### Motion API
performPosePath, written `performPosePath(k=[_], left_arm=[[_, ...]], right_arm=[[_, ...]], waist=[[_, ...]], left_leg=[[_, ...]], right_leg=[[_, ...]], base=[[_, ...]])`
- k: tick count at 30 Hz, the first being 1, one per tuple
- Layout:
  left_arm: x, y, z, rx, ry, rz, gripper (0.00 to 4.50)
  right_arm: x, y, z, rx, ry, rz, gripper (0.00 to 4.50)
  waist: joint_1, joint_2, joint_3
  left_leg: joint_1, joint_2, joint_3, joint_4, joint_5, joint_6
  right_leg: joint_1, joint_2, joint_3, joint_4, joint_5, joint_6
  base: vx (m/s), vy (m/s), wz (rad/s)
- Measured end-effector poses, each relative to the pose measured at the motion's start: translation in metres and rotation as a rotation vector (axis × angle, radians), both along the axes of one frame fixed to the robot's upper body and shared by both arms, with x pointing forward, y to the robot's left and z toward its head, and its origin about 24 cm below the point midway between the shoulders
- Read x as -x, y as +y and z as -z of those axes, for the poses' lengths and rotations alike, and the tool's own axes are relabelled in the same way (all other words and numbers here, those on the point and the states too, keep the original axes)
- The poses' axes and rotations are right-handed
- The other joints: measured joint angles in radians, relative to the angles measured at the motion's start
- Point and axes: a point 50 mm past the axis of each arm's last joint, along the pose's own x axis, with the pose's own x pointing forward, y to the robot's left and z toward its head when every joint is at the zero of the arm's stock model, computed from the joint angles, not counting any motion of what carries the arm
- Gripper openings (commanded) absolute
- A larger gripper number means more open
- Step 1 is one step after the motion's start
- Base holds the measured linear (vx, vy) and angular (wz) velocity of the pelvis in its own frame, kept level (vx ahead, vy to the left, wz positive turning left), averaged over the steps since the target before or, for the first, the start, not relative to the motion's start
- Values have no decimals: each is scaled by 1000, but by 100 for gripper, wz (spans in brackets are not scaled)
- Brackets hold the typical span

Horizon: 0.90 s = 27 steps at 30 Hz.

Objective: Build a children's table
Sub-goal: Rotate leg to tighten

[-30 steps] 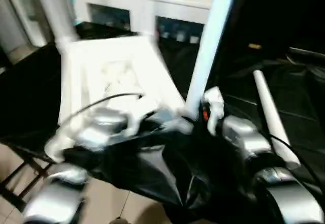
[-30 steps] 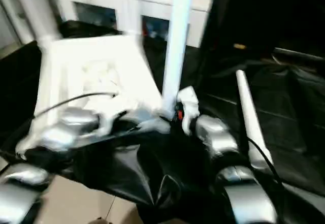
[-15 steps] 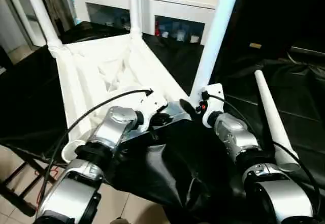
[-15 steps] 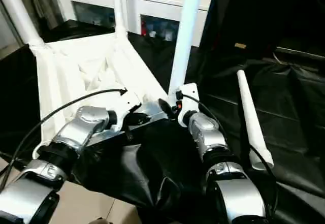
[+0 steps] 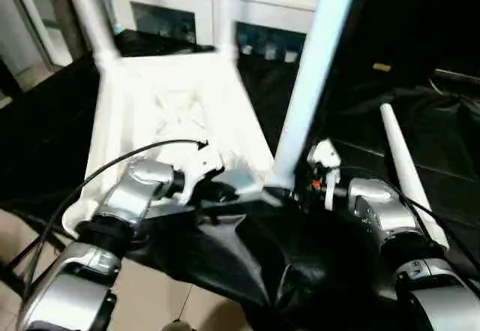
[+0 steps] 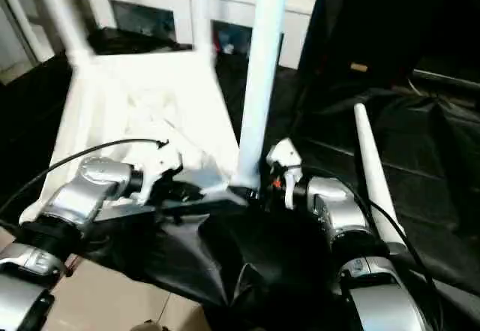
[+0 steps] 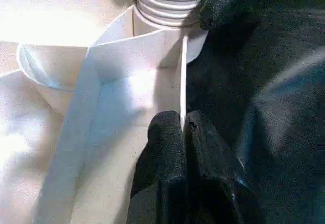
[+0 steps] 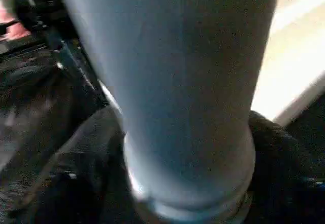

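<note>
Nearest, the two silver forearms reach in over the black sheet (image 5: 300,271) that covers the work surface. The left gripper (image 7: 183,127) is pinched shut on a thin upright rib of the tabletop (image 5: 172,113), right by its near corner socket; the hold looks meant to keep the top from sliding or twisting while the leg beside it is worked.

The right gripper (image 5: 300,194) sits at the foot of the near leg (image 5: 311,68), which stands upright in that socket. In the right wrist view a dark finger (image 8: 284,153) shows on either side of the leg's base with the tube between them, so the jaws straddle the leg. Whether they press on it or merely stand round it, I cannot tell, as the picture is too close and blurred. Placed low at the collar, the gripper is where a twist or push would seat the leg home.

The tabletop lies upside down, ribs up, on the sheet. At its far corners two more legs (image 5: 90,12) (image 5: 226,8) rise upright. A fourth leg (image 5: 409,170) lies loose on the sheet to the right, apart from the top, so one socket is likely unfilled.

Beyond stands a white cabinet (image 5: 255,8).
</note>
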Motion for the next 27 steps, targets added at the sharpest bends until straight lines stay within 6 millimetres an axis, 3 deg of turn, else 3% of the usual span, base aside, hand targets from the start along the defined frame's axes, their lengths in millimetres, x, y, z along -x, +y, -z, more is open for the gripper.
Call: performPosePath(k=[5,14,20,23,27], left_arm=[[6,4,-1,-1,27,61,0],[8,6,0,2,38,76,0],[-2,-9,5,15,-13,-77,0],[-15,-23,6,9,-57,-210,0],[-21,-44,7,12,-77,-296,0]], right_arm=[[7,1,-2,8,26,-103,298],[11,2,-1,1,44,-129,278],[-6,5,4,27,-3,162,277],[-24,14,5,36,-2,433,276],[-34,16,6,24,26,655,275]], waist=[[13,0,0],[14,0,0],[-3,-2,-1],[-19,-2,0],[-20,-1,0]], left_leg=[[0,0,0,-1,0,0],[0,0,0,0,0,0],[7,-1,0,1,0,0],[7,-1,0,0,1,-1],[7,-1,0,0,1,-1]], right_leg=[[0,0,0,0,0,0],[0,0,0,0,0,0],[5,0,2,1,-3,5],[3,0,2,2,-3,5],[4,0,2,2,-2,5]], base=[[0,0,0],[0,0,0],[0,0,0],[0,0,0],[0,0,0]])
